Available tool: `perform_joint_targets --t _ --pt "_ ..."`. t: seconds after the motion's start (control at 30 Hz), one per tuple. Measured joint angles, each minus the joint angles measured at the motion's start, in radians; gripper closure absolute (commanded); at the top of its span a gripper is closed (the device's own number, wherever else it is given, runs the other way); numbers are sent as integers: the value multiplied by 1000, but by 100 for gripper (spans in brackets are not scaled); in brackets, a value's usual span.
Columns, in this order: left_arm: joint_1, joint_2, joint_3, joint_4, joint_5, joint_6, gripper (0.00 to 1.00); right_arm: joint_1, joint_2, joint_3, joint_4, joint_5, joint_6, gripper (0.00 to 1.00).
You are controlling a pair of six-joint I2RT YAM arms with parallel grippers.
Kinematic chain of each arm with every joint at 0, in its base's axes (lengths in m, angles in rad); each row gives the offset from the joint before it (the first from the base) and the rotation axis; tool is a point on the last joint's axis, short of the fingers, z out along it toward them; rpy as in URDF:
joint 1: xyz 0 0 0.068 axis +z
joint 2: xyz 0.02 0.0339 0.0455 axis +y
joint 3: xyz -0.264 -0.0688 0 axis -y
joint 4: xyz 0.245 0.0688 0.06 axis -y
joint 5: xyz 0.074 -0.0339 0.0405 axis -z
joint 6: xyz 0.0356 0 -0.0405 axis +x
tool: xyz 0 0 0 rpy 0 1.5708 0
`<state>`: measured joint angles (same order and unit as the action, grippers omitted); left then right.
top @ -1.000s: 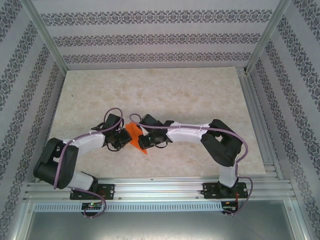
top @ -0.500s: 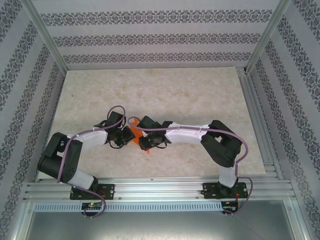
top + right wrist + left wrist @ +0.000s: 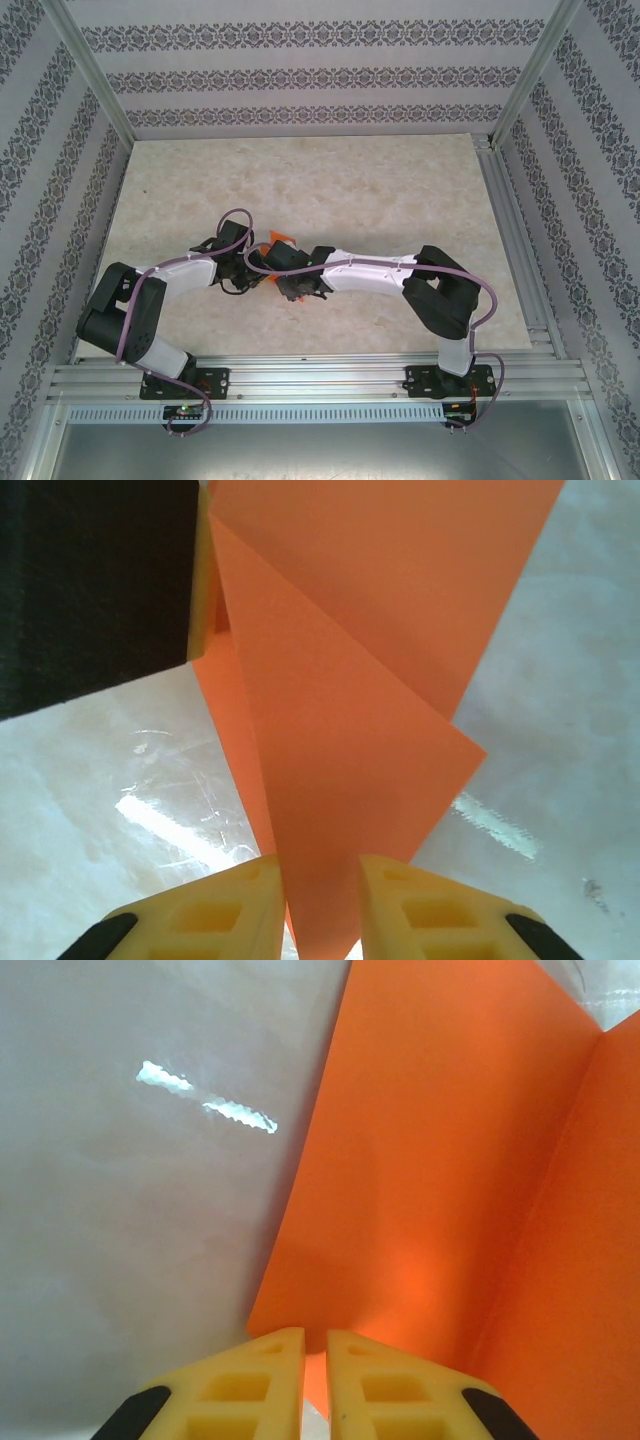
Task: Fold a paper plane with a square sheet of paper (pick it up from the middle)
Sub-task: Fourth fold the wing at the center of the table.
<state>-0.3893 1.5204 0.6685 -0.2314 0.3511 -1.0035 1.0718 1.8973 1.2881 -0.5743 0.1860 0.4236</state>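
The square sheet of paper (image 3: 430,1160) is bright orange and folded, with a raised flap on its right side in the left wrist view. My left gripper (image 3: 315,1338) is slightly open at its near edge, the yellow fingers almost touching. In the right wrist view the paper (image 3: 350,710) shows layered pointed flaps, and its narrow tip runs down between the fingers of my right gripper (image 3: 320,865), which stands open around it. From above, both grippers meet over the paper (image 3: 283,238), which is mostly hidden beneath them.
The pale marble-patterned table (image 3: 330,180) stretches behind and to both sides of the arms. Patterned walls and metal frame posts (image 3: 95,75) enclose it. The black body of the left gripper (image 3: 90,580) sits close at the upper left of the right wrist view.
The right gripper has opened off the paper. Both arms have shifted slightly, and far less of the orange paper shows from above than a second ago.
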Motion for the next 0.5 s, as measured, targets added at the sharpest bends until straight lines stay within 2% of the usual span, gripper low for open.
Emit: perform_joint_targets --t 0.17,0.5 --pt "0 0 0 0 3 0 84 10 26 19 -21 40 -6 74" --pt "0 15 24 -1 6 7 84 28 48 34 -58 109 -19 80"
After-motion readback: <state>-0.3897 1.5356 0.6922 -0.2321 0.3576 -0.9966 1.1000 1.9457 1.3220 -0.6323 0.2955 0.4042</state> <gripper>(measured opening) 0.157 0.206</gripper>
